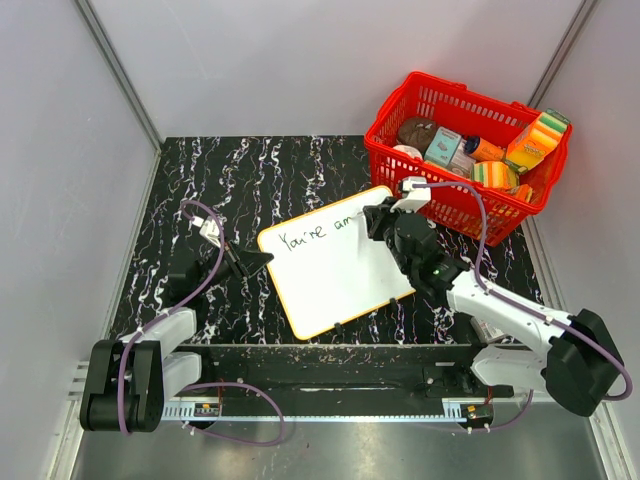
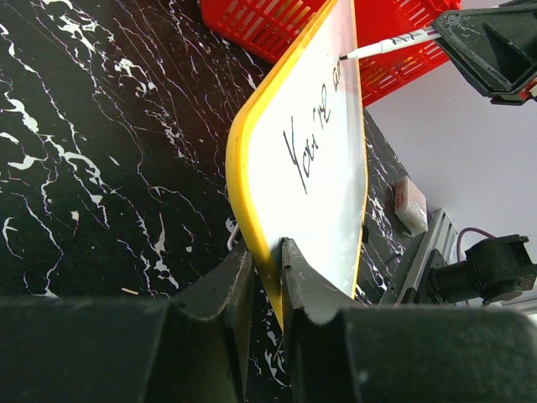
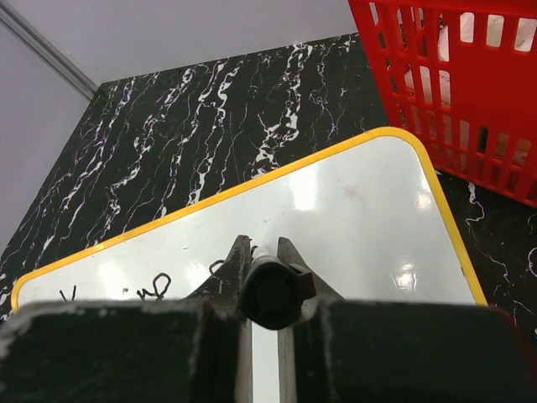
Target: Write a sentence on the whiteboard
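The whiteboard (image 1: 335, 270) lies aslant on the black marble table, its orange-yellow rim showing in every view. "You're am" (image 1: 318, 232) is written in black along its far edge. My left gripper (image 1: 262, 258) is shut on the board's left rim; in the left wrist view the rim (image 2: 252, 193) runs between the fingertips (image 2: 267, 252). My right gripper (image 1: 375, 222) is over the board's far right part, shut on a marker (image 3: 270, 291). The marker's tip (image 2: 346, 56) touches the board (image 2: 323, 168) at the end of the writing.
A red basket (image 1: 455, 200) full of sponges, tins and packets stands just behind the board's far right corner, close to my right arm. A small white block (image 2: 411, 204) lies near the front rail. Grey walls enclose the table on three sides.
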